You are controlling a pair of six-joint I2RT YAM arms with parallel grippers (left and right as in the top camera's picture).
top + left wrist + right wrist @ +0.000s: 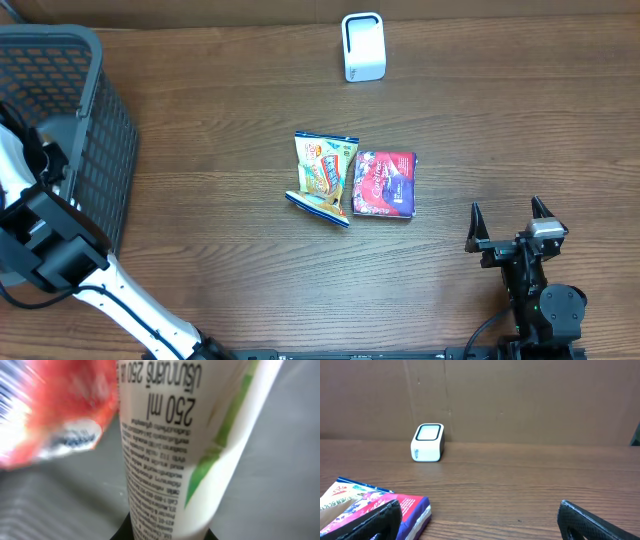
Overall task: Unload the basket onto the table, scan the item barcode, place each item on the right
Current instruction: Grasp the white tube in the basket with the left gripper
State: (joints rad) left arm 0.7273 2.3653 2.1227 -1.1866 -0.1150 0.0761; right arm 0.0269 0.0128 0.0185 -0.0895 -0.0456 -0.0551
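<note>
left gripper (165,535) is clamped on a white tube (165,435) inside the basket (100,100), with a red pack (50,410) just beside. right gripper (508,215) gapes wide, well apart from the tube.

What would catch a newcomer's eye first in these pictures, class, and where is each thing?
A white tube marked 250 ml fills the left wrist view, a blurred red packet at its left. From overhead, a mesh basket crowds the left edge, a yellow packet and a crimson packet lie together mid-table, and a white scanner stands at the far edge.
</note>
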